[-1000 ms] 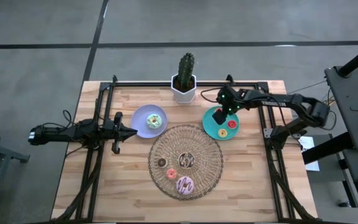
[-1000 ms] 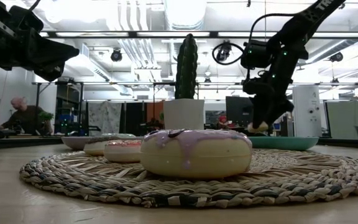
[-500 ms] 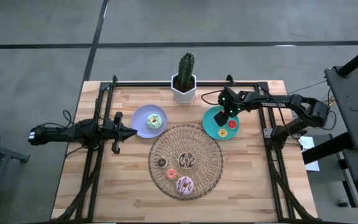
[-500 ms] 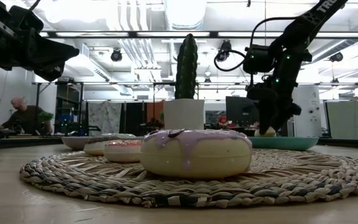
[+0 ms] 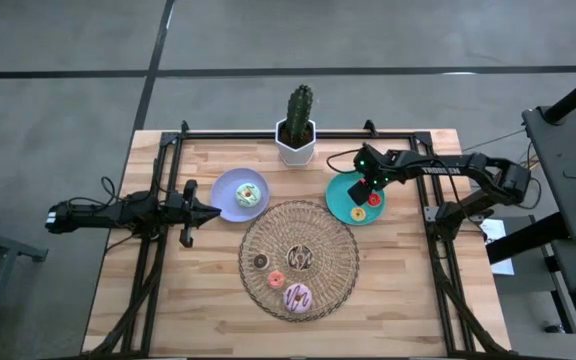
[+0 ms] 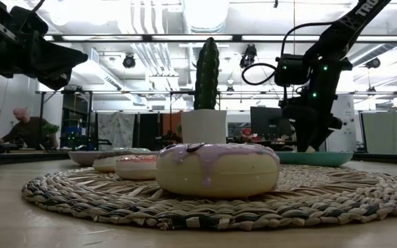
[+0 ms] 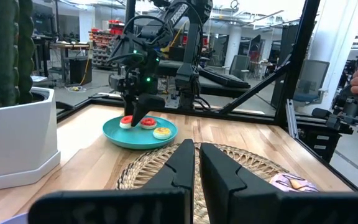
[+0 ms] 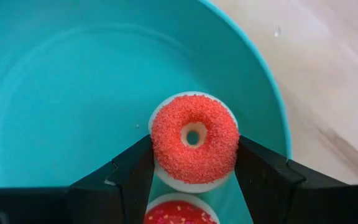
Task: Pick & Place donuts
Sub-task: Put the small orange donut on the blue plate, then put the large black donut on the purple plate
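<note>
Low over the teal plate [image 5: 340, 203] at the table's far right, my right gripper [image 5: 360, 192] points steeply down, shut on a small orange-red sprinkled donut [image 8: 194, 138]. A red donut [image 5: 373, 199] and a yellow one [image 5: 358, 213] lie on that plate. A white-green donut [image 5: 248, 195] lies on the lavender plate [image 5: 226, 190]. Brown-white [image 5: 300, 258], dark brown [image 5: 261, 262], orange [image 5: 277, 280] and pink [image 5: 298, 296] donuts lie on the wicker mat [image 5: 340, 262]. At the table's left my left gripper [image 5: 206, 212] waits, shut and level. My right gripper pinches the orange-red donut by opposite sides of its outer rim [image 8: 156, 149] between its two fingers. The fingers come from above, slanting steeply down. The donut lies flat, icing up, right at the teal plate's floor [image 8: 73, 93]; whether it rests on it I cannot tell.
A cactus in a white pot [image 5: 296, 128] stands at the far edge between the two plates. Black frame rails [image 5: 158, 260] run along the left, right and far sides of the table. Bare wood lies near the front corners.
My right gripper has sunk toward the teal plate, shifted a little toward the table's right edge and tipped further downward. The orange-red donut has come down with it, from clear above the plate to the plate's level.
</note>
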